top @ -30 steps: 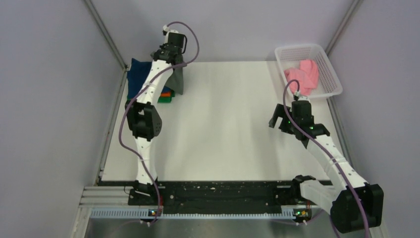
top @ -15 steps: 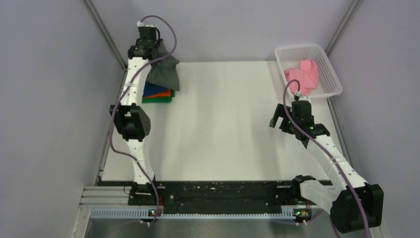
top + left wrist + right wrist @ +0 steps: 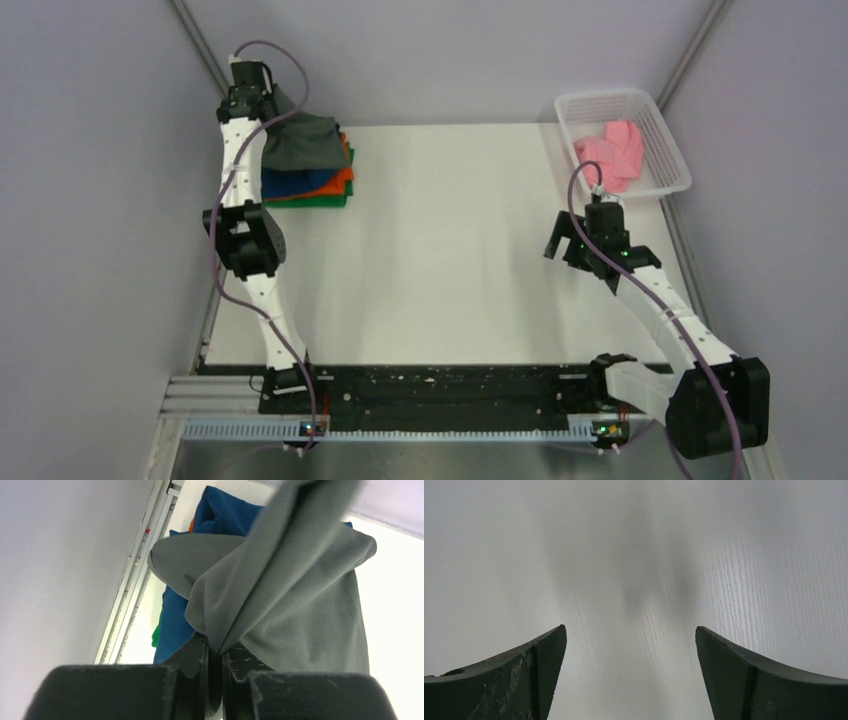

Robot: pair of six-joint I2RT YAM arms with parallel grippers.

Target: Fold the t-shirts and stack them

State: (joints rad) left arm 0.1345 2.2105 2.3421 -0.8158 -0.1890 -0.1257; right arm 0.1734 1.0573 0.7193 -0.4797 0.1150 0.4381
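A stack of folded t-shirts sits at the table's far left: green (image 3: 322, 200) at the bottom, then orange (image 3: 345, 180) and navy blue (image 3: 295, 181). The charcoal grey t-shirt (image 3: 305, 144) lies draped over the stack's top. My left gripper (image 3: 262, 98) is shut on an edge of the grey shirt (image 3: 295, 590), holding it up at the stack's far left side; the navy shirt (image 3: 225, 515) shows beneath it. A pink t-shirt (image 3: 612, 152) lies crumpled in the white mesh basket (image 3: 670, 150). My right gripper (image 3: 580, 240) is open and empty above bare table (image 3: 634, 580).
The basket stands at the table's far right corner. Grey walls with metal rails close in the left and right sides. The arm bases sit on a black rail at the near edge.
My left arm has swung left, dragging the grey shirt from hanging beside the stack to lying over it. The right arm has barely moved.
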